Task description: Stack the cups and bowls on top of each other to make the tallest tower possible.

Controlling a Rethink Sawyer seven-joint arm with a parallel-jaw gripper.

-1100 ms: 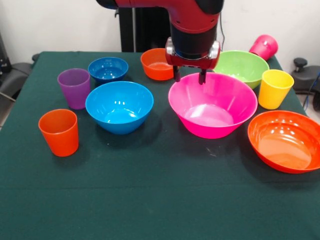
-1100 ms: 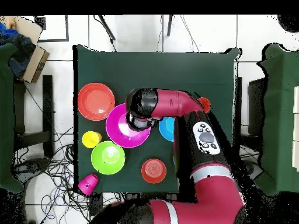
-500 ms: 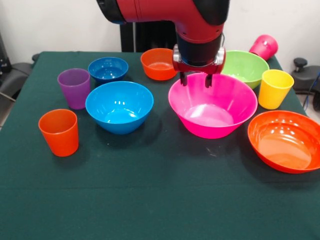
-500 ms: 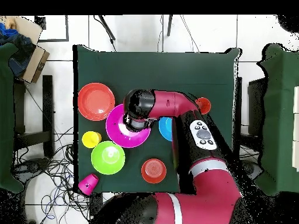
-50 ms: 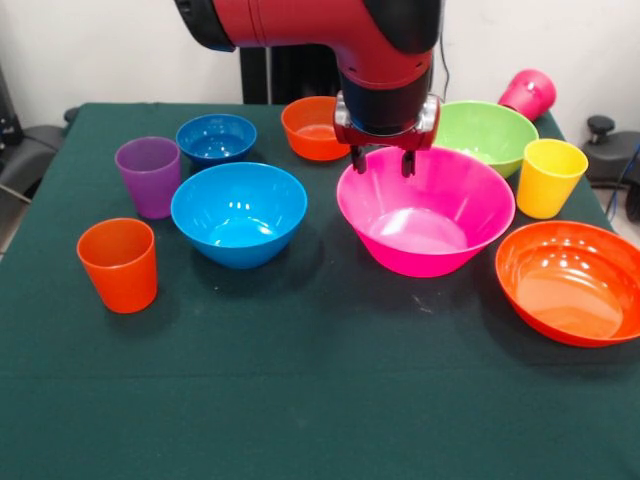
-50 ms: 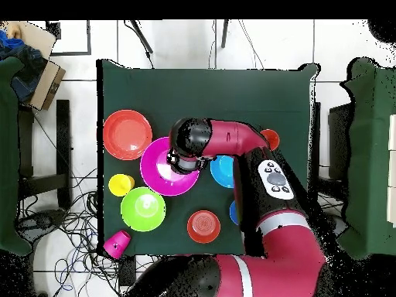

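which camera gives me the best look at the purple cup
The front view: the purple cup stands upright and unobstructed beside the small blue bowl. In the overhead view, the arm covers it completely.

1. Bowls — six in all: one very large pink bowl (image 5: pixel 425 212), one large orange bowl (image 5: pixel 570 282), one medium blue bowl (image 5: pixel 239 213), one lime green bowl (image 5: pixel 487 135), one small blue bowl (image 5: pixel 216 138) and one small orange bowl (image 5: pixel 314 127).
2. Cups — four in all: one orange cup (image 5: pixel 118 264), one purple cup (image 5: pixel 149 176), one yellow cup (image 5: pixel 549 177) and one magenta cup (image 5: pixel 528 94).
3. Robot arms: one (image 5: pixel 330 30).
4. Benches: three (image 5: pixel 300 400), green-topped.
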